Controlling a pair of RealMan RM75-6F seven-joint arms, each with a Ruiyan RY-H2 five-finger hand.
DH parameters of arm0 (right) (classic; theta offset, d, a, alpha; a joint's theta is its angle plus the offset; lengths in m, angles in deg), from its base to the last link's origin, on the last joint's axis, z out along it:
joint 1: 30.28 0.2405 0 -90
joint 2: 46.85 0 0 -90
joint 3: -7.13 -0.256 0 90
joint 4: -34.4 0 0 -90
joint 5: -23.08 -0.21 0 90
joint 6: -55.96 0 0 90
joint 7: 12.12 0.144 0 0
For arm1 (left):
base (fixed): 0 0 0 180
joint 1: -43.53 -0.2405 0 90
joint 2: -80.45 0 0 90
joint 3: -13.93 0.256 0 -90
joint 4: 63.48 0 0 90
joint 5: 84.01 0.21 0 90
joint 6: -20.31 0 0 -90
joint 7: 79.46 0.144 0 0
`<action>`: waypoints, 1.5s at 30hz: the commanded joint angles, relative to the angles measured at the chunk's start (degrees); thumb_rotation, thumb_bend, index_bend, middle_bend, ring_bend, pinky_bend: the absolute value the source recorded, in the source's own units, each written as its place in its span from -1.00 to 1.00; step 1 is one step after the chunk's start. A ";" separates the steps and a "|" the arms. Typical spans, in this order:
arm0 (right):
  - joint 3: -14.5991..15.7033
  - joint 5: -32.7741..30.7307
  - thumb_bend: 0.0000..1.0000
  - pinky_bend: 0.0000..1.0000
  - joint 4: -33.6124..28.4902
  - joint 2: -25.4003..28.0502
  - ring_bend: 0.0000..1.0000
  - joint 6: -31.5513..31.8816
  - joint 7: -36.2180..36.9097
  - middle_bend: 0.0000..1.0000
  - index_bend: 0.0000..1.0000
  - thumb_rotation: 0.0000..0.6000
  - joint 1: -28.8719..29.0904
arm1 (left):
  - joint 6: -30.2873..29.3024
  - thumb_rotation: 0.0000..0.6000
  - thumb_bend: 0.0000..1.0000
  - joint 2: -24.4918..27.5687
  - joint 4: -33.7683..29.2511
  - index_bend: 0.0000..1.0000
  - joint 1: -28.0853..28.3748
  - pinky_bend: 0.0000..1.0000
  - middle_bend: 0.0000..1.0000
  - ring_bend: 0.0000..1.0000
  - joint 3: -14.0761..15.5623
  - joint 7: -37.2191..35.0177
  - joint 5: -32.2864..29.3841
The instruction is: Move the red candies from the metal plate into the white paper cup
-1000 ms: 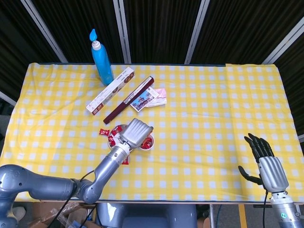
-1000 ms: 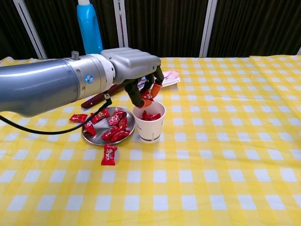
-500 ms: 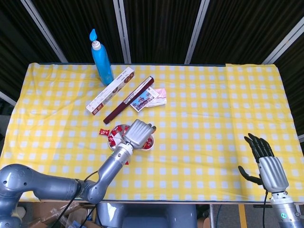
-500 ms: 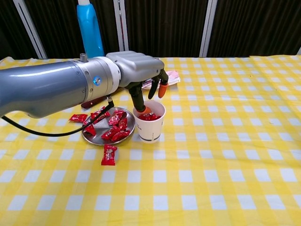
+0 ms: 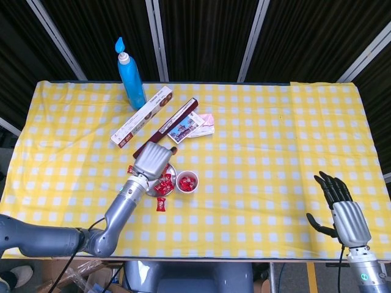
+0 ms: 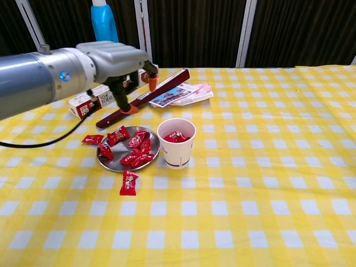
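The metal plate holds several red candies and stands left of the white paper cup. Red candies lie inside the cup. My left hand hovers above the plate's far side, its fingers spread and holding nothing. In the head view it hides much of the plate. One loose candy lies on the cloth in front of the plate, another just left of it. My right hand is open at the table's front right edge.
A blue bottle stands at the back left. A white carton, a long dark red box and some printed packets lie behind the plate and cup. Yellow checked cloth covers the table.
My left hand dropped its candy into the cup, then rose and swung left and back to above the plate. The right hand stayed still.
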 commanded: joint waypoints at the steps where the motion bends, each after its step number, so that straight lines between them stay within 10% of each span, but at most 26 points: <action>1: 0.03 0.08 -0.22 -1.00 0.01 -0.04 -1.00 0.02 -0.12 -1.00 -1.00 1.00 0.00 | -0.32 1.00 -0.42 1.80 0.36 -0.32 -1.81 0.95 0.86 0.98 1.52 0.55 -2.56; 37: 0.04 -0.05 -0.23 -1.00 -0.15 0.16 -1.00 -0.08 0.26 -1.00 -1.00 1.00 -0.03 | 7.03 1.00 -0.42 -6.84 17.52 -0.15 -5.88 0.97 0.89 1.00 4.32 1.02 -6.95; 45: 0.00 -0.31 -0.22 -1.00 -0.14 0.12 -1.00 -0.15 0.25 -1.00 -1.00 1.00 -0.08 | 7.98 1.00 -0.14 -8.86 19.46 0.14 -6.55 0.97 0.91 1.00 4.12 -0.53 -4.57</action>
